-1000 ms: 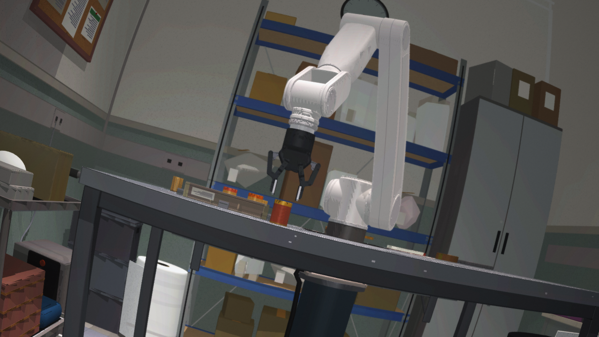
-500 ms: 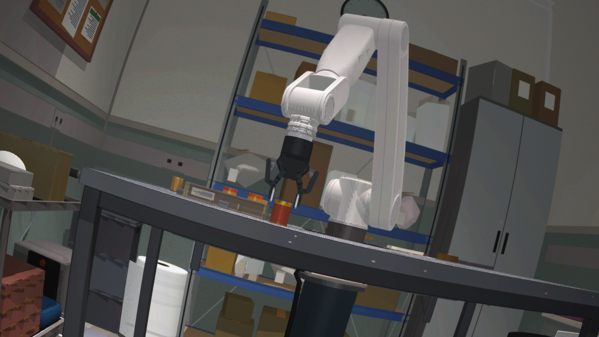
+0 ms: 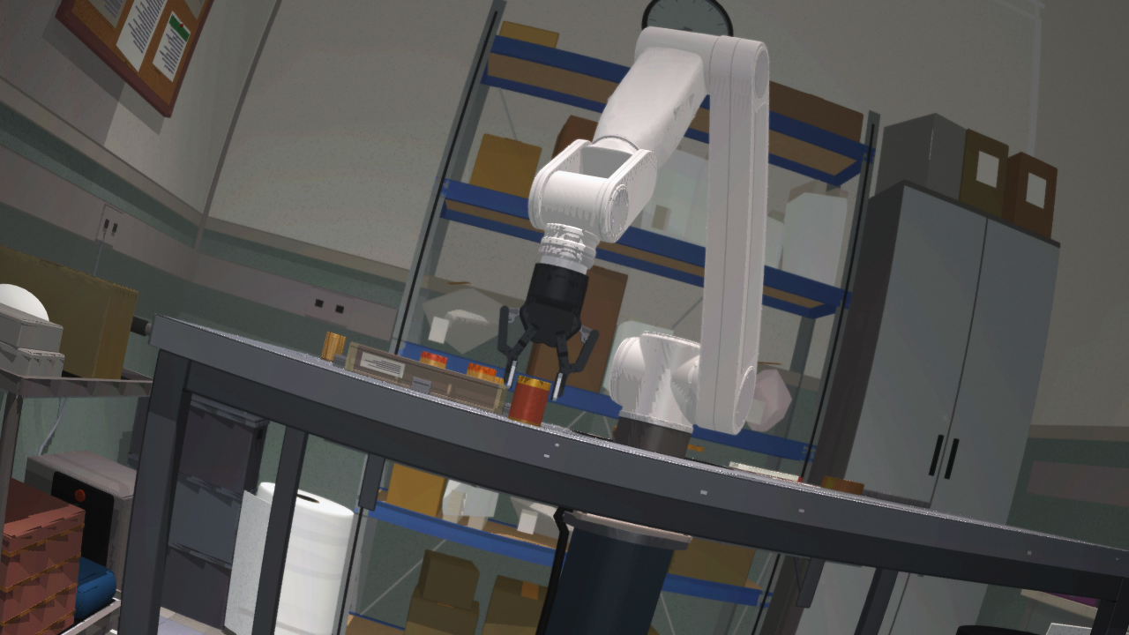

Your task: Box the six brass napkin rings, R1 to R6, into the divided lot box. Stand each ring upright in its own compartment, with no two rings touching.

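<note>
My gripper (image 3: 536, 385) is open and holds nothing; it hangs straight down over a ring (image 3: 529, 401) that stands upright on the table just right of the box, its fingertips level with the ring's top rim on either side. The ring looks red-orange with a brass top edge. The divided lot box (image 3: 426, 373) lies long and low on the table to the left, with a white label on its near side. The tops of two rings (image 3: 433, 359) (image 3: 480, 370) show above its wall. Another brass ring (image 3: 334, 345) stands on the table beyond the box's left end.
A dark round bin (image 3: 616, 569) stands under the table's near edge. The arm's white base (image 3: 655, 395) sits on the table right of the gripper. A small brass-coloured piece (image 3: 841, 483) and a flat item lie far right. Blue shelving and a grey cabinet stand behind.
</note>
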`<state>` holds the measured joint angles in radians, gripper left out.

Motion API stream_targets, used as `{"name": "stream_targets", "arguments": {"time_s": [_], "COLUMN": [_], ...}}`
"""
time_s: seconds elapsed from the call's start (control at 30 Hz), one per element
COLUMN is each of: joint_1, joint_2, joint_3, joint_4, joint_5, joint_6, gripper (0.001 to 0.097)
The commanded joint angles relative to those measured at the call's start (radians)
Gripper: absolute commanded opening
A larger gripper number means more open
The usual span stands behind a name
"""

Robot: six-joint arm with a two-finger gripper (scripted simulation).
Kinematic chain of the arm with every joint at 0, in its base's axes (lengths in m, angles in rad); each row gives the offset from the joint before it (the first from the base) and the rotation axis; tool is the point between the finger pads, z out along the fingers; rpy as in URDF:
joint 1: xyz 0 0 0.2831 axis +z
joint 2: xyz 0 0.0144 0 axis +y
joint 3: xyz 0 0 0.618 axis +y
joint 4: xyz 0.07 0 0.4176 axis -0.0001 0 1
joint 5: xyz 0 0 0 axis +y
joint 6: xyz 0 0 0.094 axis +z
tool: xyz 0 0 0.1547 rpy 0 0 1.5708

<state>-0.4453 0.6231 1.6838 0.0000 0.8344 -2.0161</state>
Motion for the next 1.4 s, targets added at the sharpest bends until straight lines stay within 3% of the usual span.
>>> {"name": "stream_targets", "arguments": {"time_s": [0.0, 0.17, 1.37], "joint_1": [0.0, 0.0, 0.0], "joint_2": [-0.001, -0.001, -0.001], "joint_3": [-0.001, -0.001, -0.001], "joint_4": [0.0, 0.0, 0.0], "joint_5": [0.0, 0.0, 0.0], "joint_6": [0.0, 0.0, 0.0], "gripper": [0.063, 0.0627, 0.0267]}}
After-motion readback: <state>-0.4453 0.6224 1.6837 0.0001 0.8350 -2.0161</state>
